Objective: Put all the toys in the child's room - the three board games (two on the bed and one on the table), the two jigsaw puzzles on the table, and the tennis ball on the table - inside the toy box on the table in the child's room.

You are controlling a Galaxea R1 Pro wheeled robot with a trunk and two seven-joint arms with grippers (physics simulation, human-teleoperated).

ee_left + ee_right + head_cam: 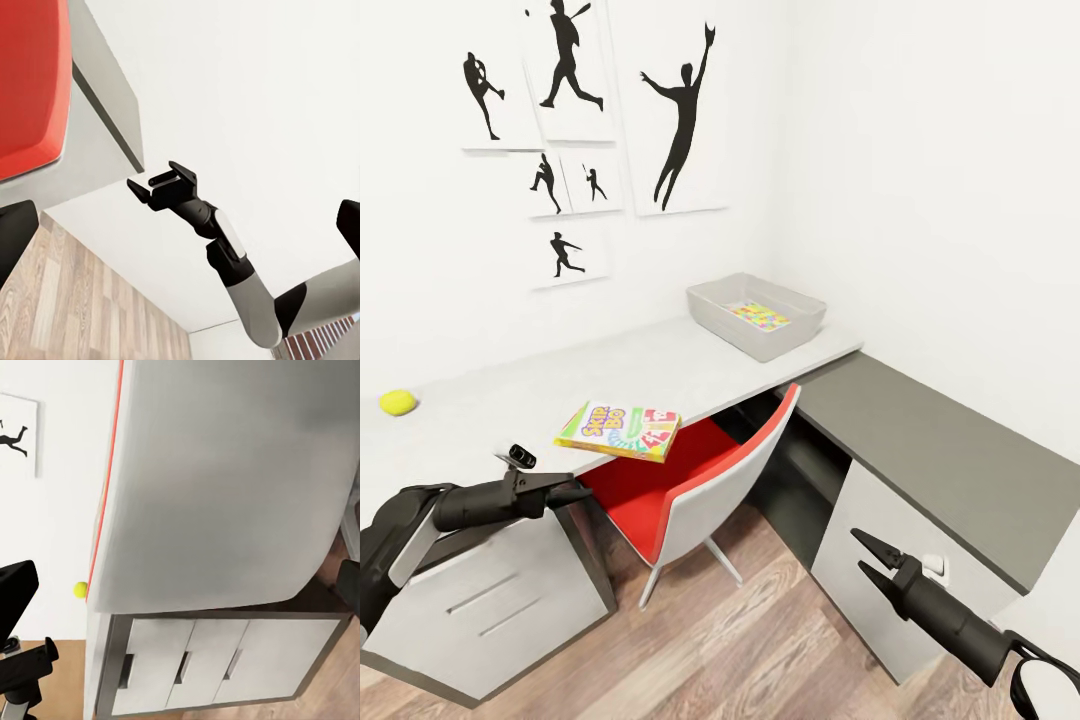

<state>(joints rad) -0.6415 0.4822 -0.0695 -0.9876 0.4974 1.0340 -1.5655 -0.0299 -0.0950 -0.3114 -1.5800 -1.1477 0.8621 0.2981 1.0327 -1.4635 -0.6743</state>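
Both black grippers sit low at the front of the head view, and both are empty. Over on the robot's left, the left gripper (565, 490) hovers just off the front edge of the long pale grey-white table (510, 400), its fingers spread wide apart with nothing between them. Down on the other side, the right gripper (868, 560) hangs out over the wood-plank floor (740, 640) with its two fingers parted and holding nothing.

And look at the table: the green-yellow-red "SKIP-BO" board game box (620, 430) lies flat with one corner overhanging the front edge, right above the red-seated chair with the grey shell (690, 490). Further along, near the left end, rests the small yellow-green tennis ball (398, 402). At the far corner by the wall stands the shallow light grey toy box (758, 315), and a multicoloured jigsaw puzzle (760, 316) already lies inside it.

So the job looks partly done, with the game box apparently next. The left gripper is closest; it is already wide open and would need to come over the overhanging box, pinch its edge, then carry it along the table to the bin.
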